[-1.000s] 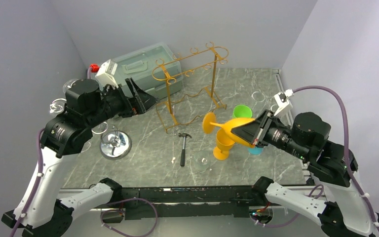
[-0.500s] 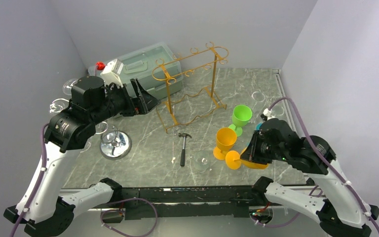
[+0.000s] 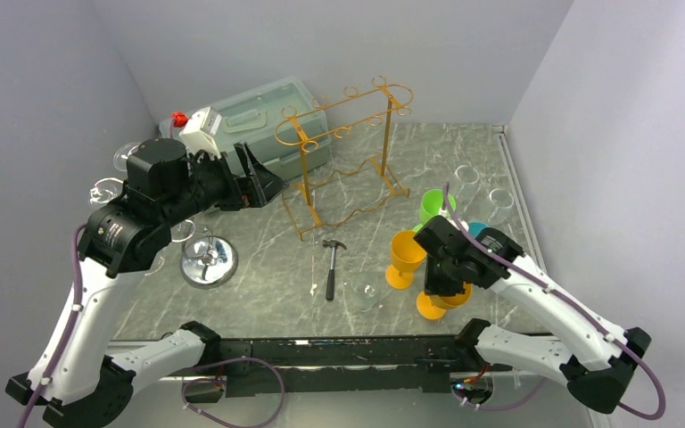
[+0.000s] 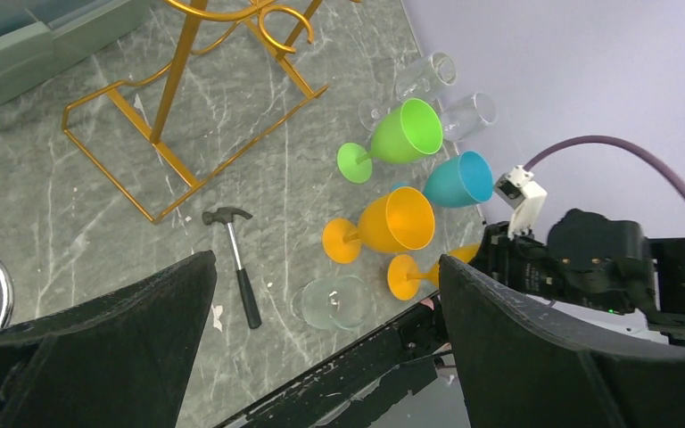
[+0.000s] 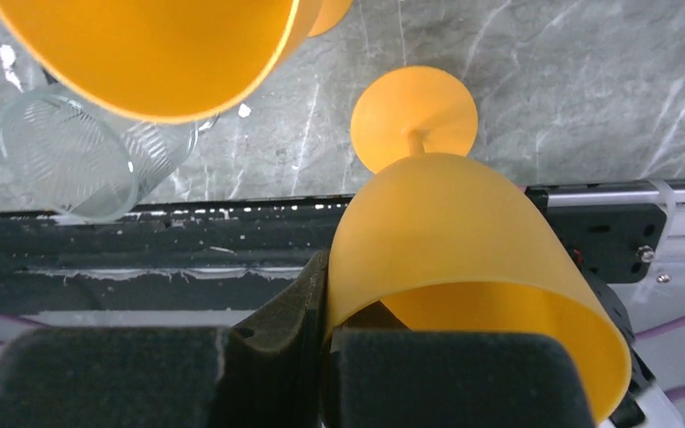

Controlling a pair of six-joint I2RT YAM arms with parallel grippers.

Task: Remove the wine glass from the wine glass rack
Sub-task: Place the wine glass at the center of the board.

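Right gripper [image 5: 325,308] pinches the orange wine glass [image 5: 464,241] by its rim, one finger inside the bowl. The glass has come down from mid-air to the table [image 3: 268,236]. Left gripper [image 4: 325,348] gapes.

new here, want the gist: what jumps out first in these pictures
The right claw is shut on an orange wine glass by its rim at the near right edge. Behind it cluster a green glass, a blue glass and another orange glass. The gold rack at back centre looks bare, the open left claw beside it.
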